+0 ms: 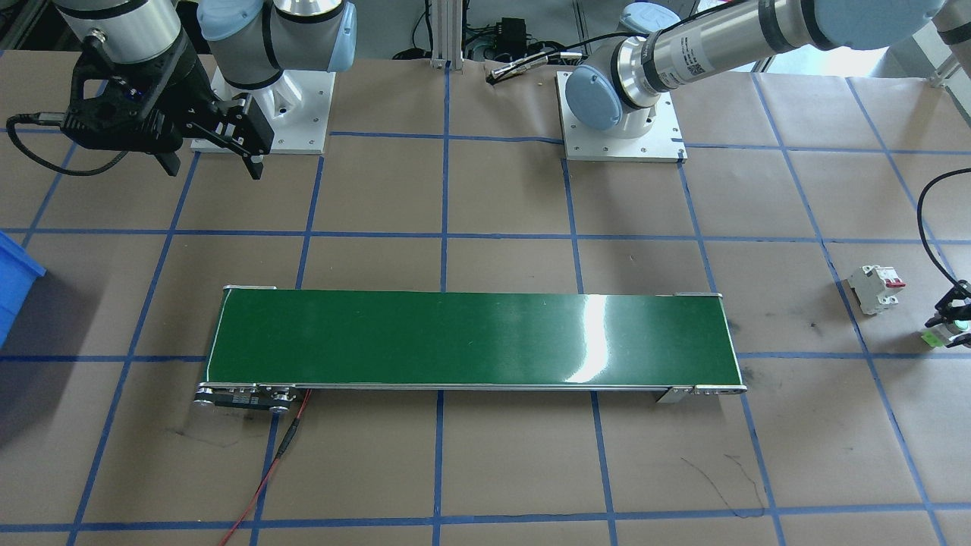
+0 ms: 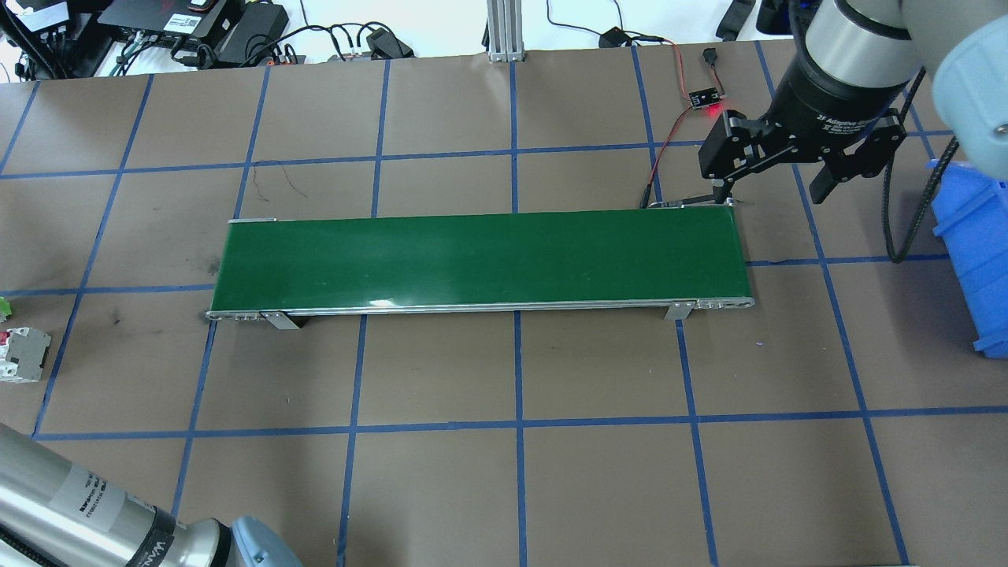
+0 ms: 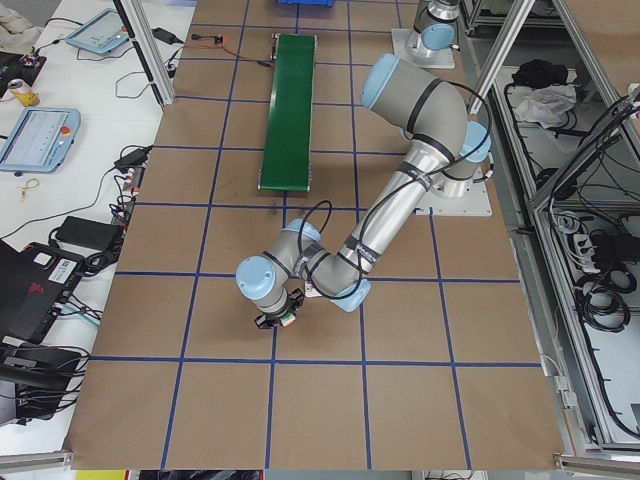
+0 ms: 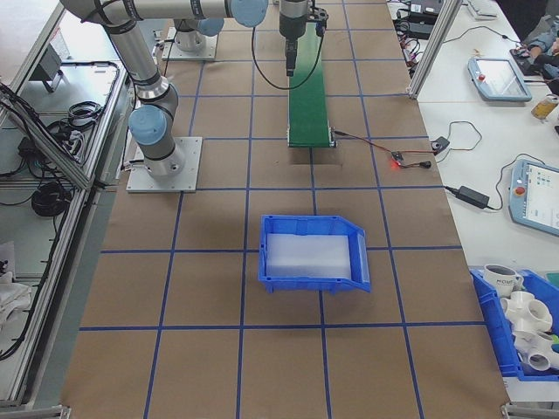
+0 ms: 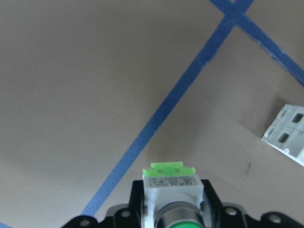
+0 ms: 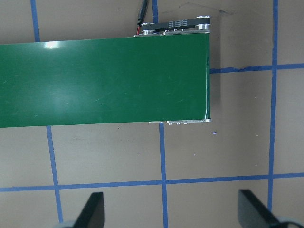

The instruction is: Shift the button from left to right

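The button (image 5: 172, 183), with a light green and white blocky base and a round green cap, sits between the black fingers of my left gripper (image 5: 172, 194), which is shut on it just over the brown paper. The exterior front-facing view shows the same gripper (image 1: 953, 309) and button (image 1: 943, 332) at the far right edge. From overhead only a green sliver of the button (image 2: 3, 307) shows at the left edge. My right gripper (image 2: 776, 185) hangs open and empty above the right end of the green conveyor belt (image 2: 480, 260), its fingers (image 6: 95, 211) spread wide.
A white circuit breaker (image 1: 876, 288) with red levers lies close to the button. A blue bin (image 2: 976, 236) stands at the table's right end. Red and black wires (image 1: 265, 470) run from the belt's motor end.
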You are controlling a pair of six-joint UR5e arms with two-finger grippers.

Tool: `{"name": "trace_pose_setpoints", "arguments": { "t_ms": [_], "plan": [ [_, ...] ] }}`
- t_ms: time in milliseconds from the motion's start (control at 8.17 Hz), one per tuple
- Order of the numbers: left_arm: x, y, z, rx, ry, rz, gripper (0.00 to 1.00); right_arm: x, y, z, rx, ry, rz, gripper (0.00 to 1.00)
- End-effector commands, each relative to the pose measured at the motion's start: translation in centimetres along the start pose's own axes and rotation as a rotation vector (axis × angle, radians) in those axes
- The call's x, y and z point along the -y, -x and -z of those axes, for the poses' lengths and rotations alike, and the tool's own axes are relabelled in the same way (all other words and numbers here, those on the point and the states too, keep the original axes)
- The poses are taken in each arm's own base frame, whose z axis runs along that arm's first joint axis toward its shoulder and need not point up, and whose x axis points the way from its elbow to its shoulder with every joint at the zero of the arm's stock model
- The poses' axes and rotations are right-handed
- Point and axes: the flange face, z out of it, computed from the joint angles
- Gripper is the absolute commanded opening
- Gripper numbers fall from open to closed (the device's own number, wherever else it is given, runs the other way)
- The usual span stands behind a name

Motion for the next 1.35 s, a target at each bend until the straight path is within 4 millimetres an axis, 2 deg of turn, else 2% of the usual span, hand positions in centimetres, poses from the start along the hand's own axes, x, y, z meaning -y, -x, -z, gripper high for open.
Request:
{"name": "trace_pose_setpoints", "arguments": {
  "t_ms": [0,122,245,367,490,612,735,857,980,1102,1224],
  "plan": [
    [0.7,-1.0,5.6,0.072,0.015,0.003,0.0,0.0,0.0,0.0,0.003,-0.001,0.0,1.0],
    [1.8,-2.2,9.9,0.129,0.03,-0.008,0.0,0.0,0.0,0.0,0.003,-0.001,0.0,1.0],
    [3.5,-4.3,14.9,0.171,0.037,-0.016,0.0,0.0,0.0,0.0,0.003,-0.001,0.0,1.0],
    [5.6,-7.1,18.8,0.167,-0.008,0.03,0.0,0.1,0.0,0.0,0.005,-0.001,0.0,1.0],
    [7.7,-10.4,22.4,0.143,-0.037,0.164,0.0,0.1,0.0,0.0,0.005,-0.001,0.0,1.0],
    [11.6,-13.0,25.5,0.17,-0.067,0.264,0.0,0.1,0.0,0.1,0.005,-0.001,0.0,1.0],
    [16.9,-15.3,27.6,0.194,-0.087,0.331,0.0,0.1,0.0,0.0,0.005,-0.001,0.0,1.0],
    [22.9,-17.5,27.8,0.189,-0.106,0.402,0.0,0.1,0.0,0.0,0.003,-0.001,0.0,1.0],
    [28.5,-19.6,26.6,0.142,-0.151,0.454,0.0,0.1,0.0,0.0,0.005,-0.001,0.0,1.0],
    [32.9,-21.4,24.1,0.081,-0.162,0.563,0.0,0.1,0.0,0.0,0.005,0.001,0.0,1.0],
    [36.2,-22.9,21.3,0.037,-0.144,0.683,0.0,0.3,0.1,0.0,0.011,-0.011,0.0,1.0]
  ]
}}
